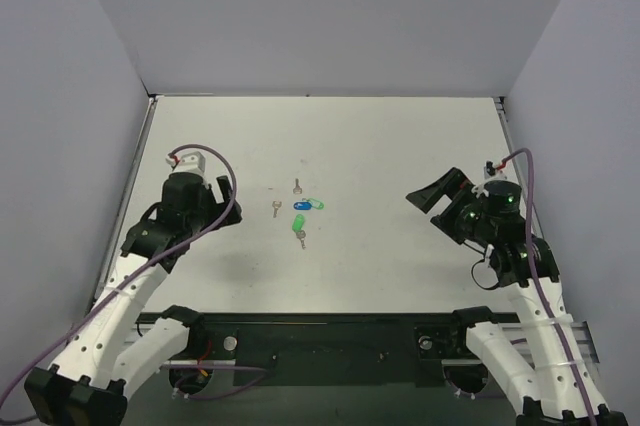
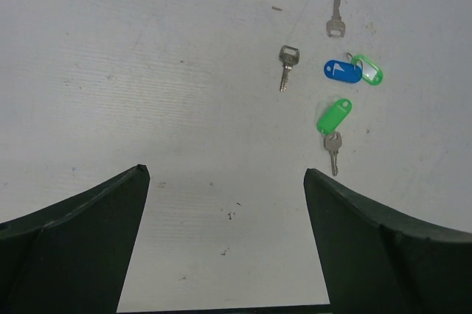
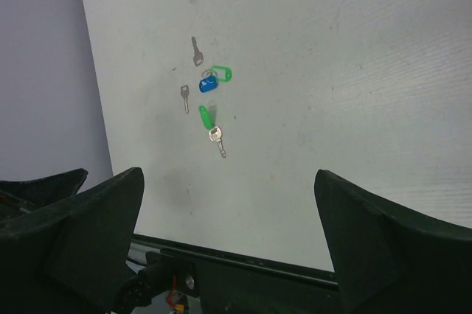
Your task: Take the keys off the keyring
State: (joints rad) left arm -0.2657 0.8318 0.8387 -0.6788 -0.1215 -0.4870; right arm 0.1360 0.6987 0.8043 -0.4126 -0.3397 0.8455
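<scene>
The keys lie in a small cluster mid-table. Two bare silver keys (image 1: 297, 185) (image 1: 275, 208) lie apart from the rest, also seen in the left wrist view (image 2: 335, 15) (image 2: 287, 63). A blue plastic tag (image 2: 342, 71) and a green tag (image 2: 367, 69) meet at a small keyring (image 2: 350, 58). A second green tag (image 2: 334, 116) carries a silver key (image 2: 332, 152). My left gripper (image 1: 215, 201) (image 2: 225, 174) is open and empty, left of the cluster. My right gripper (image 1: 440, 193) (image 3: 228, 174) is open and empty, well to the right.
The white table (image 1: 400, 146) is boxed in by grey walls at the left, back and right. A black rail (image 1: 320, 331) with the arm bases runs along the near edge. Purple cables loop over both wrists.
</scene>
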